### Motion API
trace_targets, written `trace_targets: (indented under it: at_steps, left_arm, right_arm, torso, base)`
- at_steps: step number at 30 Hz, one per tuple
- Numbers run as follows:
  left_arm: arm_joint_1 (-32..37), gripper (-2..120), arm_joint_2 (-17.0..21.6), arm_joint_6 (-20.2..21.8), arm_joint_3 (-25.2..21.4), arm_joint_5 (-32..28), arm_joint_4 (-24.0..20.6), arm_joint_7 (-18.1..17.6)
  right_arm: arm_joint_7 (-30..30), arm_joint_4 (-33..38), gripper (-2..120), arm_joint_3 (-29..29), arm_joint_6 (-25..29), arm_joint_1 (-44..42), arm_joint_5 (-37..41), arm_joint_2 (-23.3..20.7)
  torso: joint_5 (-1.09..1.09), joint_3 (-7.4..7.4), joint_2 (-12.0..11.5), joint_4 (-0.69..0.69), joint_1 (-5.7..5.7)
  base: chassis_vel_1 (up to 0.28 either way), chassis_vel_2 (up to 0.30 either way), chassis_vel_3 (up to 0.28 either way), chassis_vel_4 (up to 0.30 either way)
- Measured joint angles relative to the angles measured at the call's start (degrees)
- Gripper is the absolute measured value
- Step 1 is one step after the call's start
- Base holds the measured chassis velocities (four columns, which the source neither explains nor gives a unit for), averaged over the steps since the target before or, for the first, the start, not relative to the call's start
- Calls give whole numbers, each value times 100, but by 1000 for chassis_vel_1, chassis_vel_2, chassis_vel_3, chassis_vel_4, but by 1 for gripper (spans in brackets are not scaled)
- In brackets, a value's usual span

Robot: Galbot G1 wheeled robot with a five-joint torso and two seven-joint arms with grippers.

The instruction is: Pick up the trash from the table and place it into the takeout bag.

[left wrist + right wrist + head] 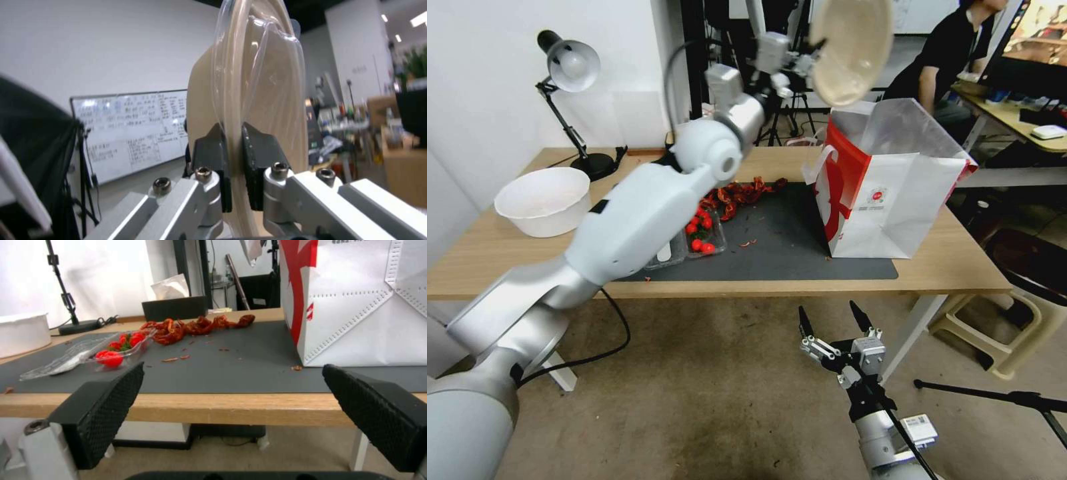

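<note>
My left gripper point(812, 65) is raised high over the table point(954, 267), shut on the rim of a shallow beige bowl point(850, 47). The bowl hangs tilted on edge just above the open mouth of the takeout bag point(887, 200), which stands upright on the right end of the dark grey mat point(787, 247). In the left wrist view both black fingers point(258, 156) pinch the bowl point(249, 100) and its clear cover. My right gripper point(835, 319) waits open in front of the table's front edge, facing the mat point(231, 373) and the bag point(356, 306).
Red shell scraps point(740, 193) and a clear tray of red fruit point(700, 233) lie on the mat's left half. A large white bowl point(544, 200) and a desk lamp point(570, 67) stand at the table's left end. A beige stool point(1014, 320) sits right of the table.
</note>
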Motion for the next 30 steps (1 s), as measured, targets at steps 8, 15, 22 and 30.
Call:
trace_targets:
  at_steps: [8, 15, 22, 30]
  left_arm:
    - [-110, 6, -119, -1, 376, 509, 89, 285]
    - [-141, 19, -119, 48, 551, 571, 101, 265]
    - [-121, 45, -75, -31, 552, 639, 108, 207]
    - [-78, 66, -38, -55, 525, 635, 46, 152]
  right_arm:
    - [-2, 6, 100, 31, 0, 14, 29, -5]
    - [-1, 25, 100, 42, -1, 11, 39, -8]
    - [-2, 24, 100, 25, -2, 20, 41, -3]
    - [3, 24, 100, 24, -5, 20, 43, -8]
  torso:
    - [0, 0, 0, 1, 0]
    - [0, 0, 0, 1, 0]
    - [-1, 0, 0, 1, 0]
    - [0, 0, 0, 1, 0]
  base:
    - [0, 0, 0, 0]
    - [0, 0, 0, 0]
    - [0, 0, 0, 0]
    - [0, 0, 0, 0]
